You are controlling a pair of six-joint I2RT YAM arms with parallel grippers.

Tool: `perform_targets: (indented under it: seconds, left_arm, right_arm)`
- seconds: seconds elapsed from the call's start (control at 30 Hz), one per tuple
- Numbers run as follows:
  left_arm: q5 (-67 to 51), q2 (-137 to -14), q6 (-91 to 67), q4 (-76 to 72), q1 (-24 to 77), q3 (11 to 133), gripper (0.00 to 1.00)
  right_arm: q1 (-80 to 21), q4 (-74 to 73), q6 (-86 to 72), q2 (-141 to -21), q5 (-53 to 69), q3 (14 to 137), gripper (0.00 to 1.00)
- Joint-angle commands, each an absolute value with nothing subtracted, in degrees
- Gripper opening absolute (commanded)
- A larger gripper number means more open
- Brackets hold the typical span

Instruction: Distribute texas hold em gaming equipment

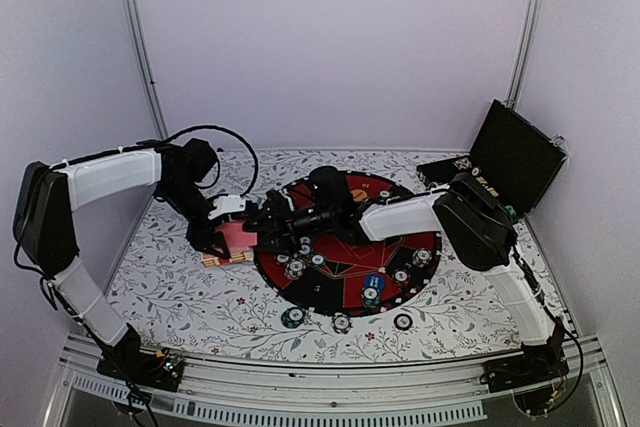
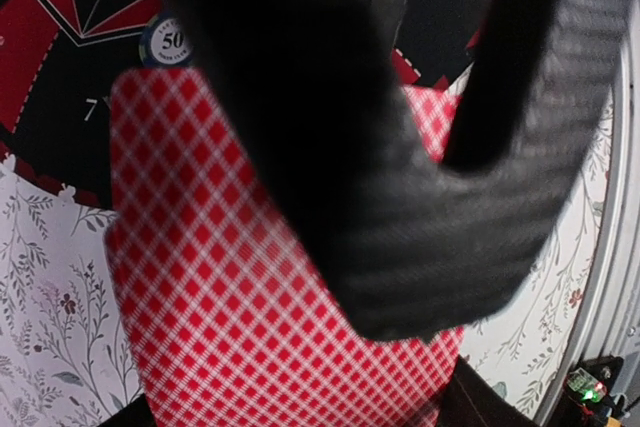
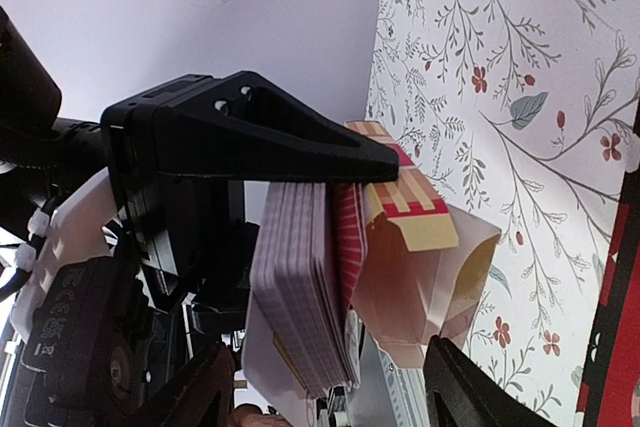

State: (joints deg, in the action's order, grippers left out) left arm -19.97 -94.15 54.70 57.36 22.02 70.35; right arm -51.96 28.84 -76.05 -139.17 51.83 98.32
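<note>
Spreading over the middle of the floral surface [image 1: 180, 297], the round red-and-black mat [image 1: 330, 292] carries most of the poker chips [image 1: 295, 267]. They are scattered singly and in short stacks across its near half, and three more lie on the surface just off its near edge.

At the far right the black hinged case [image 1: 515, 152] stands open with its lid upright. A few small round pieces show in its tray, too small to tell apart.

Both arms reach toward the mat's left edge. The left claw [image 1: 225, 237] is clamped on a deck of playing cards [image 3: 300, 287], one black finger pressed flat against the deck's face, holding it on edge above the surface. The right claw [image 3: 328, 367], reaching across from the right, stands wide, with one finger on each side of the deck's end and neither visibly touching it.

Just beside the deck, held up with it in the left claw, is a yellow-and-red card box [image 3: 425, 247] with its flap open. Its inside cannot be made out.

In the left wrist view a dark chip marked 50 [image 2: 168, 42] sits on the mat just past the deck's far corner.
</note>
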Motion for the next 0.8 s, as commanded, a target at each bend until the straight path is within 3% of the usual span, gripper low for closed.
perform_targets:
  seconds: [0.0, 0.77]
  left_arm:
    - [-20.70, -94.29, 54.17, 55.29, 23.07, 70.87, 0.44]
    - [-19.00, -95.07, 53.52, 52.03, 23.21, 69.79, 0.41]
  right_arm:
    - [-52.66, 30.64, -76.62, -140.80, 52.73, 100.02, 0.67]
    - [-53.18, 35.79, -81.13, -143.20, 53.85, 101.12, 0.55]
